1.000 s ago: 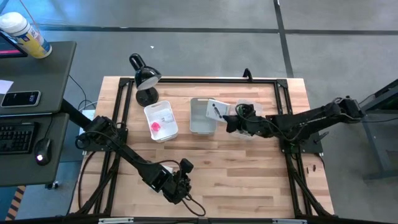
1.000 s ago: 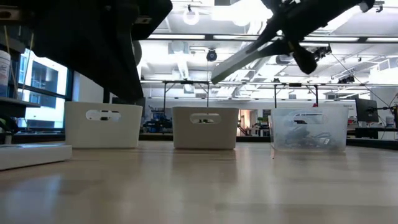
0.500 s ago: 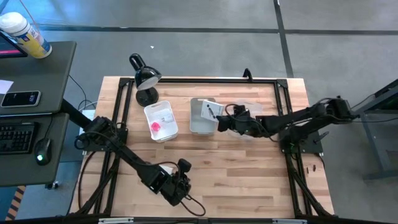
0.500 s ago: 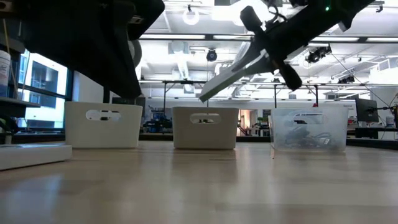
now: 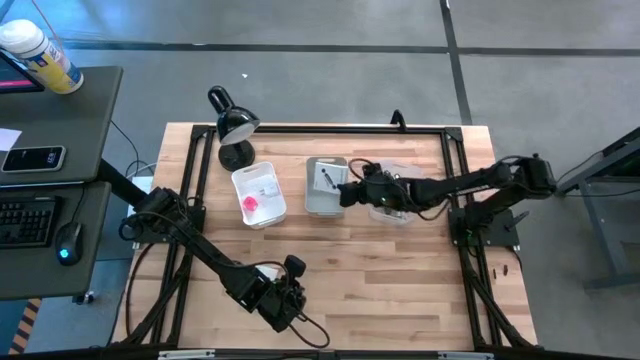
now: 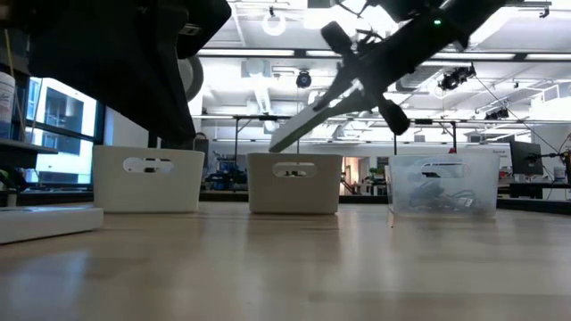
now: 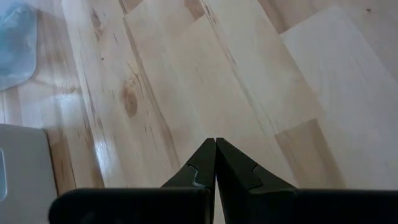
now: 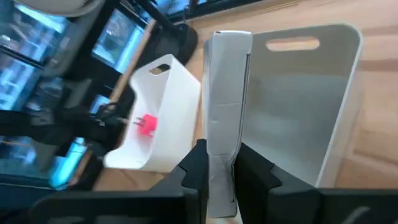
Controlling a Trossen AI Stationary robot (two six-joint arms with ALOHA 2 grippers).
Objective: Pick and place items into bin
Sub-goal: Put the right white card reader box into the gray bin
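My right gripper (image 5: 347, 189) is shut on a white flat packet (image 5: 328, 178) with a dark mark, held over the middle grey bin (image 5: 322, 205). In the low view the packet (image 6: 303, 123) slants down out of the gripper (image 6: 350, 89), above that bin (image 6: 294, 183). A white bin (image 5: 262, 190) to its left holds a pink cube (image 5: 250, 203). A clear bin (image 6: 443, 185) to its right holds cords. My left gripper (image 5: 296, 300) is shut on nothing, near the table's front edge; its tips (image 7: 215, 163) hang over bare wood. My right gripper pinches the packet's near end (image 8: 222, 155) between its two fingers (image 8: 196, 169), which lie on its two flat faces. The fingers come from the table's right, slanting down. The packet juts out ahead of them, tilted down toward the left, clear of the bin.
A black desk lamp (image 5: 232, 125) stands at the table's far left corner. Black frame rails (image 5: 330, 128) run along the table's edges. The wood (image 5: 400, 270) in front of the three bins is open.
My right gripper has carried the packet toward the table's left, from above the clear bin to above the middle grey bin, sinking a little. The packet stays pinched and slanted down.
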